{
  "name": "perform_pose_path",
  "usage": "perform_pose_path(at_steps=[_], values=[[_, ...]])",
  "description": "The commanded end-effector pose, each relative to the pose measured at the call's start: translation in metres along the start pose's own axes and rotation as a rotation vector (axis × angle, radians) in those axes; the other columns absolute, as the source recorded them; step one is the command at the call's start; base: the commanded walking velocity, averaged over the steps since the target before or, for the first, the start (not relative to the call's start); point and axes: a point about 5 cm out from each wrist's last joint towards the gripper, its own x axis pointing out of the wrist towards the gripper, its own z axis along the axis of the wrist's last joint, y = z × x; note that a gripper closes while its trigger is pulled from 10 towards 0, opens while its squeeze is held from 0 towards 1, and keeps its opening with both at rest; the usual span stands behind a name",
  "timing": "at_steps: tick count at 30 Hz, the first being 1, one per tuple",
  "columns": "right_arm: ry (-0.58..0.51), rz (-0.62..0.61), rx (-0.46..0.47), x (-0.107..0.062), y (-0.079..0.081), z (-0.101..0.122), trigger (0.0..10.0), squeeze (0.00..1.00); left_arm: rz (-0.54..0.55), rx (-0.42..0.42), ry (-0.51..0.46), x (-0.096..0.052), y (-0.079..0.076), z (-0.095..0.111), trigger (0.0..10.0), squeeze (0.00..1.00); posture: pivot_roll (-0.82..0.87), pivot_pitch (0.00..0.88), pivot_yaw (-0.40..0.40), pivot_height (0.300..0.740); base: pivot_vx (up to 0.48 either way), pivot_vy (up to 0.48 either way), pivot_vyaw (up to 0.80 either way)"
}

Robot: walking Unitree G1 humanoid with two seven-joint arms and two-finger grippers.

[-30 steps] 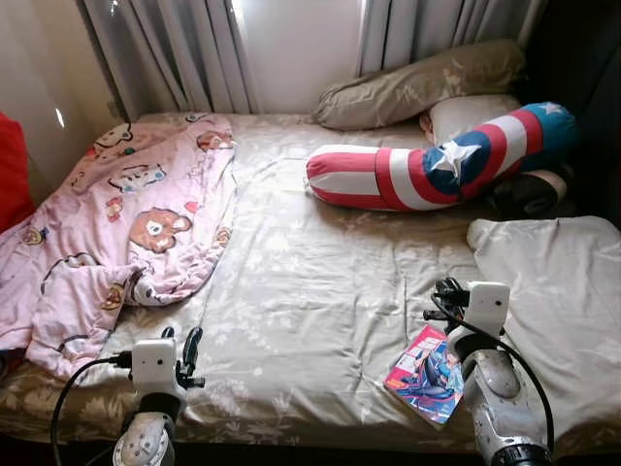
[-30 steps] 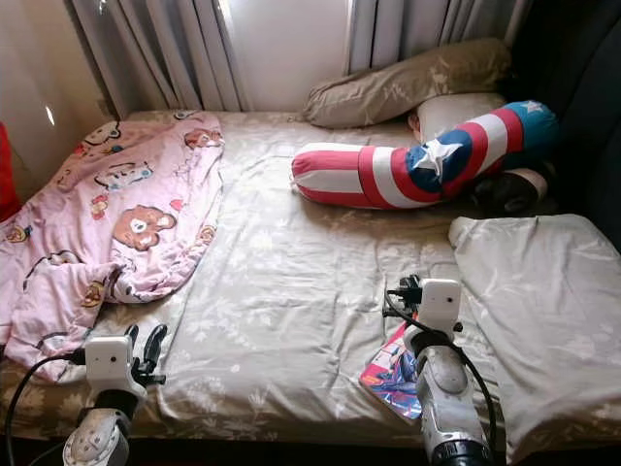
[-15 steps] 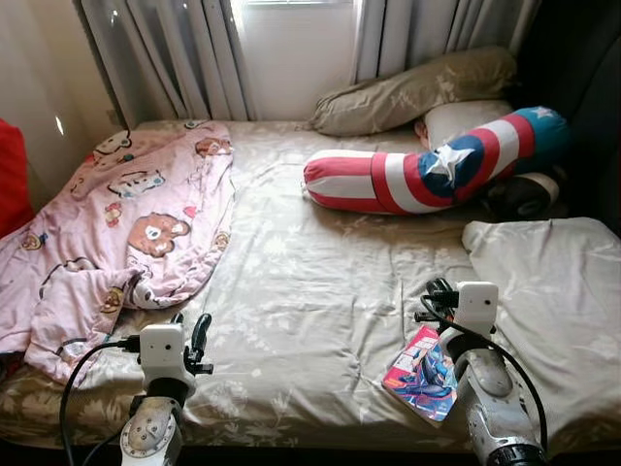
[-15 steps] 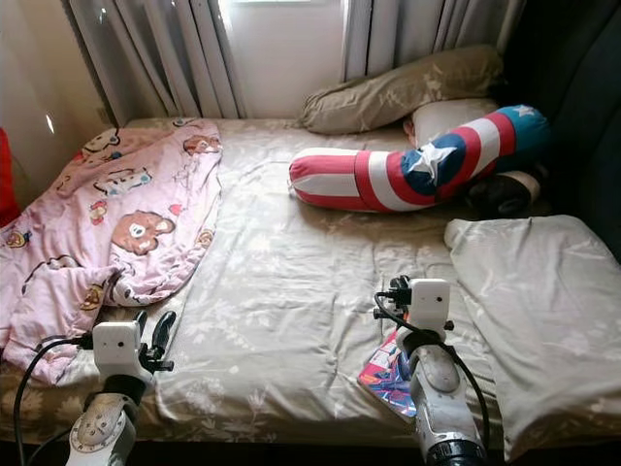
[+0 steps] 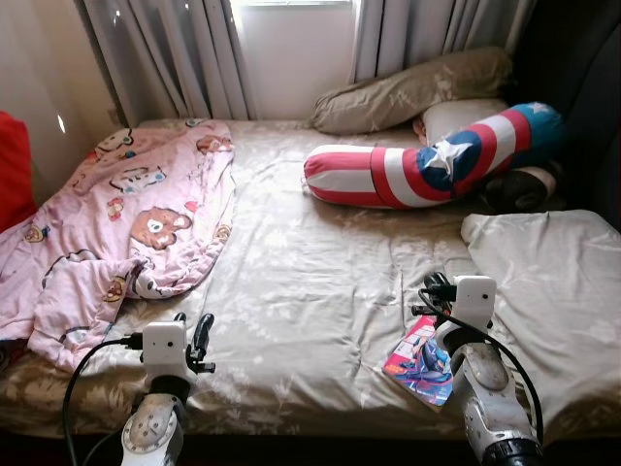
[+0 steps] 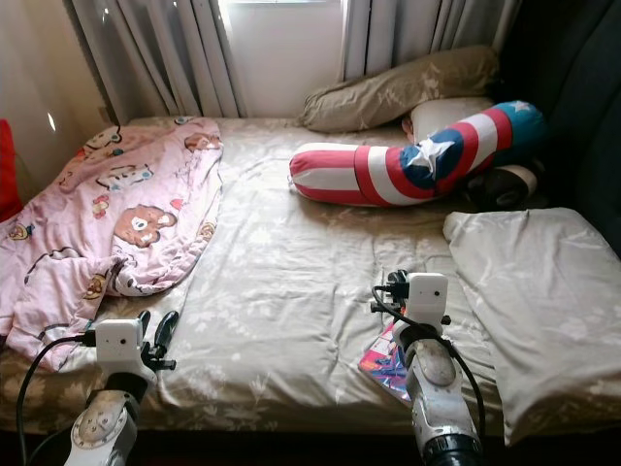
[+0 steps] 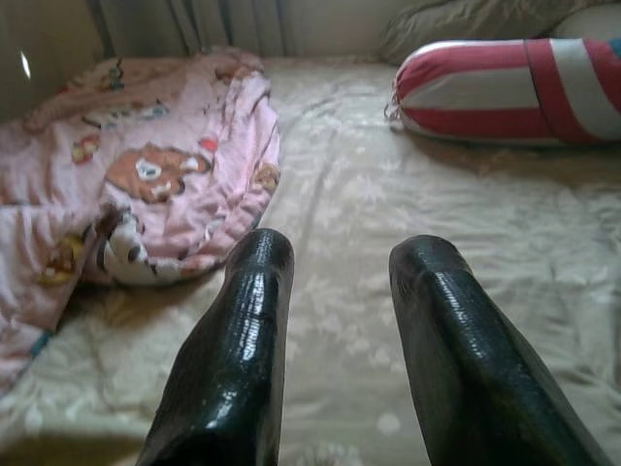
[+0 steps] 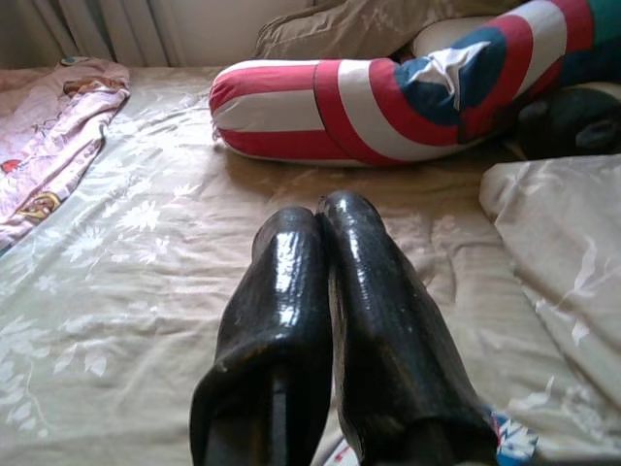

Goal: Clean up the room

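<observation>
A crumpled pink blanket (image 5: pixel 126 223) with bear prints lies over the left side of the bed (image 5: pixel 310 282). A colourful comic book (image 5: pixel 419 361) rests near the bed's front edge, partly under my right arm. My right gripper (image 5: pixel 434 288) hovers high above the book with its fingers (image 8: pixel 291 262) pressed together and nothing between them. At the front left my left gripper (image 5: pixel 194 322) hangs over the sheet beside the blanket's lower edge. Its fingers (image 7: pixel 257 291) stand apart and empty.
A red, white and blue striped bolster (image 5: pixel 417 170) lies across the far right, with beige pillows (image 5: pixel 408 92) behind it and a dark object (image 5: pixel 519 184) at its near side. A folded beige cover (image 5: pixel 553 282) fills the right side. Curtains (image 5: pixel 165 58) hang behind; something red (image 5: pixel 12 175) stands at the left.
The whole view has shifted slightly, so the camera moved. Both arms keep about the same place over the bed's front edge, and neither gripper has changed its state.
</observation>
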Motion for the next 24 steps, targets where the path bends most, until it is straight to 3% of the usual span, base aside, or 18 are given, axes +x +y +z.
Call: perform_pose_path(at_steps=[1,24], values=[[0.0,-0.005,0.004,0.0007,-0.0001,0.0005,10.0,0.0,-0.007,-0.013,-0.015,0.0031,-0.0003,0.005,10.0,0.0,-0.02,0.0,0.019,0.657,0.0,0.0,0.0],[0.042,0.016,0.002,0.0005,0.0053,-0.008,10.0,0.0,-0.018,-0.016,0.009,0.0024,-0.0026,0.0034,10.0,0.0,-0.01,0.0,0.019,0.657,0.0,0.0,0.0]])
